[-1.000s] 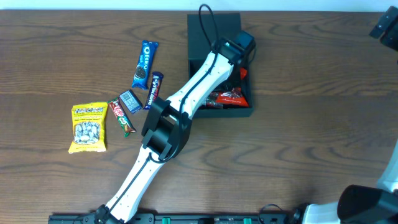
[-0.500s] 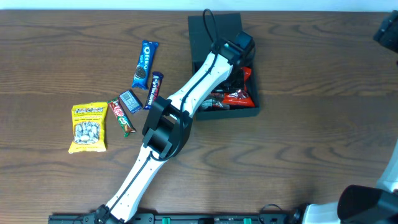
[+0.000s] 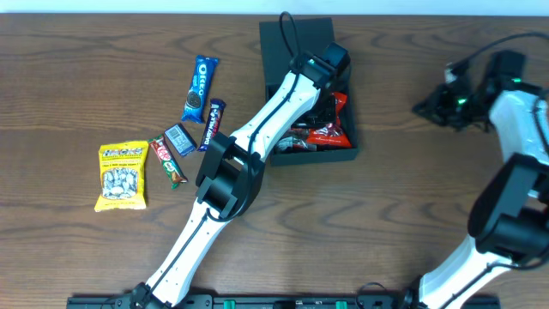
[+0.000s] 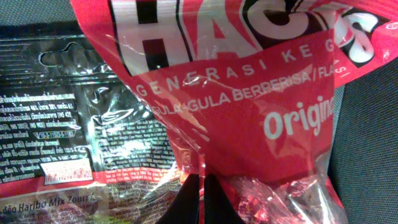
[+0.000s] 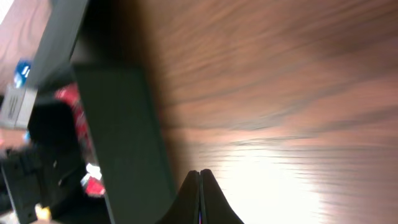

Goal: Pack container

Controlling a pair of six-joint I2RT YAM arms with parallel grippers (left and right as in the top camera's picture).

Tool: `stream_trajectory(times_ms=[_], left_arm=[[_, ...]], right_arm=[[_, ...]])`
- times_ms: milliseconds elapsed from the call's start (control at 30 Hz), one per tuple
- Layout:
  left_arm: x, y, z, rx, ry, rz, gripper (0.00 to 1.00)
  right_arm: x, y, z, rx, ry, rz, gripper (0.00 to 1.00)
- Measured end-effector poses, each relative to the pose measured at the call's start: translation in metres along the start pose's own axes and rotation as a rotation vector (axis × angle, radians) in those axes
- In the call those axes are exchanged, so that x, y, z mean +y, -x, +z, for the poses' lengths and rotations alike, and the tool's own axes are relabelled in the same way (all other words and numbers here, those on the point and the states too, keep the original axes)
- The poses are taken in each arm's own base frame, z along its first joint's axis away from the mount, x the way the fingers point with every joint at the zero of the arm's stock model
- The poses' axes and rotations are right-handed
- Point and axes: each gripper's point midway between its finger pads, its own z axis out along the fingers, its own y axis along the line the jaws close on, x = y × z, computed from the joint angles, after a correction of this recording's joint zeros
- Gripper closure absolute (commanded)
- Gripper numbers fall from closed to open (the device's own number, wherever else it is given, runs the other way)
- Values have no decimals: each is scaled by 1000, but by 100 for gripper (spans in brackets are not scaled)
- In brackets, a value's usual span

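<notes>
The left gripper (image 4: 200, 190) is pinching a glossy, crinkled red packet (image 4: 249, 124) in narrow jaws inside the matte square container (image 3: 314, 156). The right gripper (image 5: 200, 186) is hovering with jaws pressed together, empty.

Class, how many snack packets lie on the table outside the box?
5: Oreo pack farthest back, dark bar just nearer, small blue packet and red bar side by side, yellow bag leftmost. The left arm may hide more.
</notes>
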Motion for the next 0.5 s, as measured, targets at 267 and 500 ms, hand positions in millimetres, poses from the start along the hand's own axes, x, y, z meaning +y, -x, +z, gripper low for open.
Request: stream_trajectory(times_ms=[267, 500], left_arm=[[0, 0, 0, 0, 0, 0, 94], [2, 1, 0, 0, 0, -5, 94]], right_arm=[[53, -35, 55, 151, 85, -113, 99], [49, -65, 79, 273, 56, -81, 99]])
